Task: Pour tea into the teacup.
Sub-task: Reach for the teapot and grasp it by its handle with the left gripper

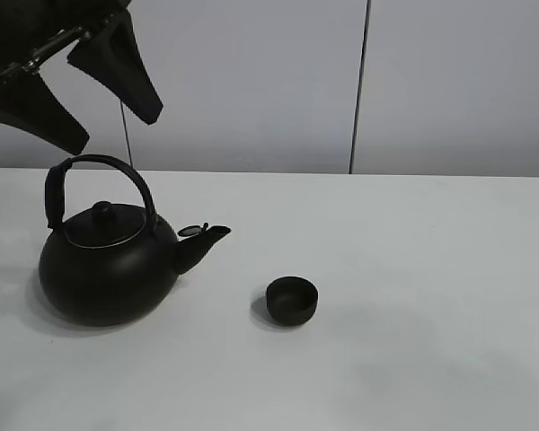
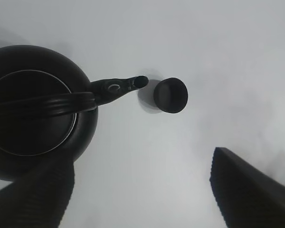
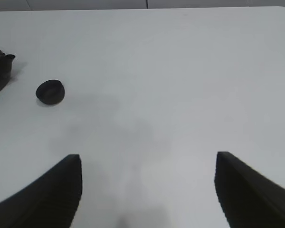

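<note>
Hovering at 12 o'clock over the kettle [image 1: 108,269] in the high view, your left end effector [image 1: 115,129] is spread wide and empty, and your right end effector [image 3: 147,190] is likewise released over the tabletop [image 1: 431,314], well apart from both things. You'll find the teacup [image 1: 292,300] upright on the tabletop at about 4 o'clock from the kettle, just beyond the spout [image 1: 202,242], which points toward 3 o'clock. Judge the teacup small, light, rigid and probably breakable, so leave it standing; take the kettle, likely heavy and smooth, by the top of its arched handle [image 1: 99,162] and tip slowly.
</note>
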You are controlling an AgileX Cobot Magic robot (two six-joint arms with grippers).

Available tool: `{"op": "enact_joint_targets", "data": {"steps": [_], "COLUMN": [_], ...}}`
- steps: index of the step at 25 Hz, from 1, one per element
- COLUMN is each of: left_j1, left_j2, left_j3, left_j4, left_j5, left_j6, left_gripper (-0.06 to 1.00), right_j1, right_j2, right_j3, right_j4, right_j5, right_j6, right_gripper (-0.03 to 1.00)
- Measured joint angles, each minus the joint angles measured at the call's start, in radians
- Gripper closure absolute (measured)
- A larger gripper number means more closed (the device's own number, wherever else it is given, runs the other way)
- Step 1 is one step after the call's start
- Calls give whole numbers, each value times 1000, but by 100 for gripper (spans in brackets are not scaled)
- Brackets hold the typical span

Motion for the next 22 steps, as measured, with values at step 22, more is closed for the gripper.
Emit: {"op": "enact_joint_targets", "data": {"steps": [22], "left_j1": [0], "left_j2": [0], "left_j3": [0], "left_j4": [0], "left_j5": [0], "left_j6": [0], "left_gripper": [37], "right_j1": [0], "right_j2": [-2], "right_j3": [0], "right_j4": [-24], "right_j5": [2], "right_j6": [3], "right_gripper": [43]}}
